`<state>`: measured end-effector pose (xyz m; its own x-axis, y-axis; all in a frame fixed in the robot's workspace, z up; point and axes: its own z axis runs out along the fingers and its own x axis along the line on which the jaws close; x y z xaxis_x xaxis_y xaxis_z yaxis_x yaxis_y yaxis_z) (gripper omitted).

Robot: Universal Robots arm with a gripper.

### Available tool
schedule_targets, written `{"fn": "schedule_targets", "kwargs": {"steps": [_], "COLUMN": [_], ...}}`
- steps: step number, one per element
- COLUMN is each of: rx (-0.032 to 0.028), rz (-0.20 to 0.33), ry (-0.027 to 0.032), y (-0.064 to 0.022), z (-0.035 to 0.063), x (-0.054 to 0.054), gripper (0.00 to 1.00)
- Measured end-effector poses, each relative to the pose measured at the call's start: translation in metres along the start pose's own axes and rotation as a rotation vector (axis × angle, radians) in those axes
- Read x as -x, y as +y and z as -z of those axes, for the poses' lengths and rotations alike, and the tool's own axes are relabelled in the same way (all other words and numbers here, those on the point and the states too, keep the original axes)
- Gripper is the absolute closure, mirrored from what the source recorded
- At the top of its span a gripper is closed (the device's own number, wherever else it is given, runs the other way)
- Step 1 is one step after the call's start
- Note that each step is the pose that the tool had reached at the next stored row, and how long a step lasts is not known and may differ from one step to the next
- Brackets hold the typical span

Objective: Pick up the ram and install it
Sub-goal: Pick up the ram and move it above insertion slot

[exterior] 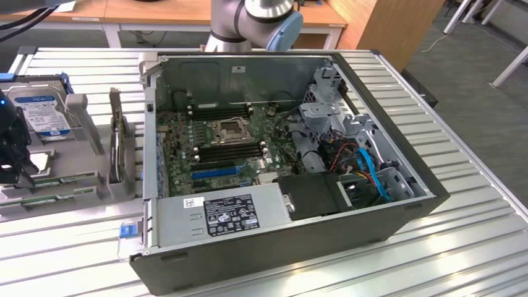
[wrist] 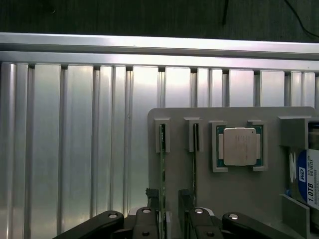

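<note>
Two ram sticks stand on edge in slots of a grey holder tray: one ram stick and a second ram stick beside it. My gripper hangs just over the tray, open. Its dark fingers straddle the first stick without gripping it, and the second stick lies just outside the other finger. In the exterior view the gripper is at the far left edge above the green ram sticks. The open computer case shows its motherboard with dark memory slots.
On the tray a square silver processor sits beside the sticks, then a hard drive with a blue-white label. A thin board stands upright on the tray, at the end near the case. Everything rests on a ribbed aluminium table; the arm's base is behind the case.
</note>
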<state>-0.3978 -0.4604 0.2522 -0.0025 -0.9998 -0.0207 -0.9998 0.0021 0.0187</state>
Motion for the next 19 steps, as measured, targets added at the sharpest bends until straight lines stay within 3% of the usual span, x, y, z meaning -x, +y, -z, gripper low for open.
{"fn": "schedule_targets", "kwargs": {"steps": [19], "rx": [-0.0001], "rz": [0.000], "ry": [0.0000], "y": [-0.0006], "z": [-0.0336], "x": [-0.002], "gripper": [0.70]}}
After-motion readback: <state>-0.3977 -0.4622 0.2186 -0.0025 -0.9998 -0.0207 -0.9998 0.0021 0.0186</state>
